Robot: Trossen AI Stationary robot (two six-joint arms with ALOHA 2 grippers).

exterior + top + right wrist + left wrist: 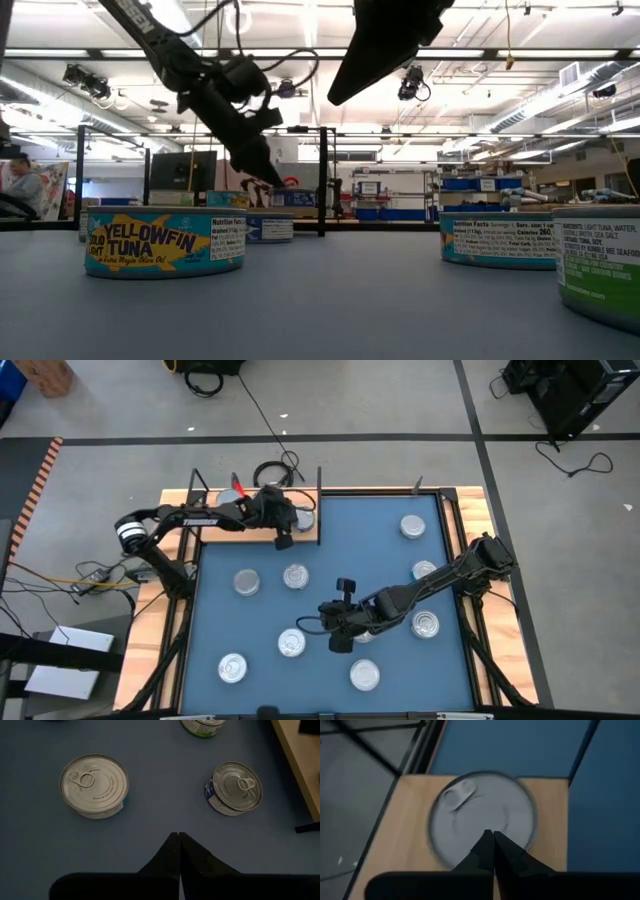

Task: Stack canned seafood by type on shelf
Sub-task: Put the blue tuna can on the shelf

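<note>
The left gripper (493, 836), fingers pressed together and empty, hangs over a tin (483, 815) sitting on the wooden shelf (225, 526). The right gripper (178, 837), also pinched closed on nothing, hovers above the blue mat (375, 550), where other tins (94, 785) lie scattered.

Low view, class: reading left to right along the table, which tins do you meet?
Yellowfin tuna tin → small blue-labelled tin farther back → blue-labelled tin → green-labelled tin, cut off by the picture's right edge.
</note>
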